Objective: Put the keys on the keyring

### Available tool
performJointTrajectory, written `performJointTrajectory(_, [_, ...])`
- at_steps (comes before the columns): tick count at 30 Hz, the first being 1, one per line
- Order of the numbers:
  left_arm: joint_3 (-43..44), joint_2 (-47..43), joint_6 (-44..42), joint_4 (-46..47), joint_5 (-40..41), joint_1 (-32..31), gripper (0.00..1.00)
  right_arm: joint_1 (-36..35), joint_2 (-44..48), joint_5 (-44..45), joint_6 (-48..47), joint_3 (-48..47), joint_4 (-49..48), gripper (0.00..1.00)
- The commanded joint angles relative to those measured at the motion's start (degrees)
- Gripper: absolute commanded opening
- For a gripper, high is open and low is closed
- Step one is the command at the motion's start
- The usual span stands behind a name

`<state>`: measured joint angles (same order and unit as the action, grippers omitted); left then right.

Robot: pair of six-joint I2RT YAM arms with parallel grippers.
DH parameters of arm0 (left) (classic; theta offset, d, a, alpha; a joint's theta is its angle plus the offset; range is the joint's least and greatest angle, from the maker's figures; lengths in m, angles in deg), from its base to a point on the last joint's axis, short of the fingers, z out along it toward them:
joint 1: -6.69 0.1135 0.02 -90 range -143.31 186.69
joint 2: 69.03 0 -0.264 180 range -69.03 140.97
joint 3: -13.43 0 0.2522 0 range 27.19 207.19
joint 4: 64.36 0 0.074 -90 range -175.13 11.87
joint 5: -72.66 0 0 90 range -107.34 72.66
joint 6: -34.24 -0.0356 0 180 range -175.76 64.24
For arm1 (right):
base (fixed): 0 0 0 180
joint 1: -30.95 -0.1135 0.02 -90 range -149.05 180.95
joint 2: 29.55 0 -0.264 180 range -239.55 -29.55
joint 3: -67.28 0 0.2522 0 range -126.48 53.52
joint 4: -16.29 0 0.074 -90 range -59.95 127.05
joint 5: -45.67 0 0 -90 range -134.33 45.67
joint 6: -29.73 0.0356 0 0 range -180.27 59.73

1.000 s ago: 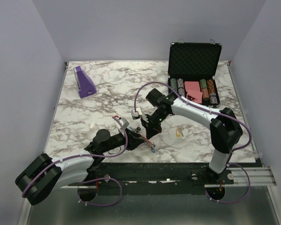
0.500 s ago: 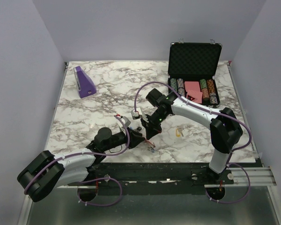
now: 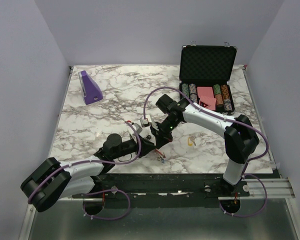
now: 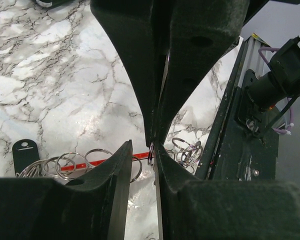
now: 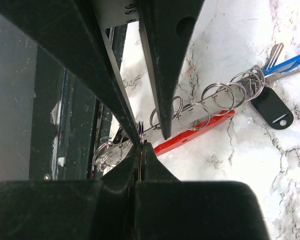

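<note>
The right claw [image 5: 140,142] is pinched shut on an end ring of the keyring [image 5: 190,137], whose red strip trails away over the counter [image 5: 240,165] toward the blue keys [image 5: 290,61], while the left claw [image 4: 143,148], jaws narrowly apart, straddles that ring.

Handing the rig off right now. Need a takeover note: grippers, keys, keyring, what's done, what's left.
Right gripper: shut on a thin ring at one end of the keyring.
Left gripper: open, jaws on either side of that same ring.
Blue key: at the bunch's far end, apparently already on it.
Yellow key: loose on the table, right of both grippers.
Left to do: get the yellow key onto the ring.
</note>
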<state>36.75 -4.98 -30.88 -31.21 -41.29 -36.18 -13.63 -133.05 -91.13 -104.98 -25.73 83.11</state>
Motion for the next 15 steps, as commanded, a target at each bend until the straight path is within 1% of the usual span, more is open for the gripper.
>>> performJointTrajectory(1, [1.7, 1.0, -1.2, -1.7, -1.9, -0.1, 0.17, -0.4, -0.7, -2.6, -0.7, -1.5, 1.1, 0.01])
performJointTrajectory(3, [2.2, 1.5, -1.4, -2.7, -2.5, -0.2, 0.0, -0.4, -0.7, -2.6, -0.7, -1.5, 1.1, 0.01])
performJointTrajectory(7, [2.1, 1.4, -1.5, -3.6, -2.3, -0.1, 0.0, -0.4, -0.7, -2.8, -0.6, -1.4, 1.0, 0.01])
performJointTrajectory(9, [1.4, 0.5, -1.4, -3.1, -1.8, -0.1, 0.0, -0.5, -0.7, -2.9, -0.1, -1.3, 0.7, 0.06])
performJointTrajectory(13, [-1.0, -3.1, -0.6, -0.7, 0.7, -0.2, 0.0, -0.4, -0.8, -3.6, 0.7, -0.9, -0.1, 0.3])
performJointTrajectory(15, [-2.8, -5.1, -0.1, 1.8, 1.7, -0.1, 0.0, -0.4, -1.0, -4.7, 1.1, -0.7, -0.5, 0.36])
